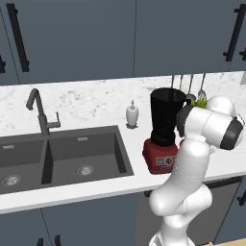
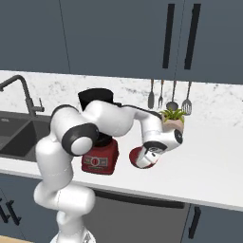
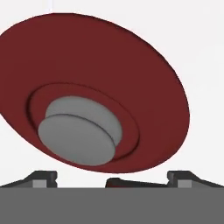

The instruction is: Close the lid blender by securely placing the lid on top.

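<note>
White counter (image 2: pixel 209 161) bears the lid (image 3: pixel 94 92) flat, knob up; jaws spread wide above it.

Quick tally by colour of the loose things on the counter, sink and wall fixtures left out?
Red: 2, the lid lying on the counter below the gripper, and the blender (red base, dark open jar).
White: 1, the soap dispenser.
Green: 1, the potted plant.
Total: 4.
</note>
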{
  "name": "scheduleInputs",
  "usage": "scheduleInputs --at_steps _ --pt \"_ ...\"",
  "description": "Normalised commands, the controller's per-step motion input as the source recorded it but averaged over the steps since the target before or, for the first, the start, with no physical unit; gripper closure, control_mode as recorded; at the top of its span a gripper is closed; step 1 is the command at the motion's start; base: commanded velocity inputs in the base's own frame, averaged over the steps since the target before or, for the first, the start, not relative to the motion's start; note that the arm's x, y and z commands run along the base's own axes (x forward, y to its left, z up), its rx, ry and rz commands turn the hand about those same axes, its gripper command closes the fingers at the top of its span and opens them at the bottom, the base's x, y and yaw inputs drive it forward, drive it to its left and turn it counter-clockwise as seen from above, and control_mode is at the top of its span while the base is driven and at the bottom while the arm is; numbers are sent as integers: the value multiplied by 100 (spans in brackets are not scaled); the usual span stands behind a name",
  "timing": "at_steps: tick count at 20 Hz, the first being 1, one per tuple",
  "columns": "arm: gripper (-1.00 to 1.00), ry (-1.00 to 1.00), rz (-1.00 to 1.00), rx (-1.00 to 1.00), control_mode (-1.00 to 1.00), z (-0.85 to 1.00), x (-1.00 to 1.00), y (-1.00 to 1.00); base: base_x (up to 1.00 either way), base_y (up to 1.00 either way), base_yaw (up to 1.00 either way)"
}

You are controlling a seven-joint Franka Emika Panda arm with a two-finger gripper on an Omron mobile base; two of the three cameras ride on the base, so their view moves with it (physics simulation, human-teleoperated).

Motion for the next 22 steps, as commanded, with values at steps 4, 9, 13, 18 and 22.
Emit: scheduleInputs --at_steps 4,9,13,18,22 --pt "-100 0 0 5 -100 -9 19 -6 0 0 0" --pt "-100 0 0 5 -100 -5 24 -6 0 0 0" --pt "-100 0 0 5 -100 -12 25 -10 0 0 0" --pt "-100 0 0 4 -100 -24 10 -27 0 0 0" --pt "-100 0 0 0 -100 -49 1 -9 0 0 0"
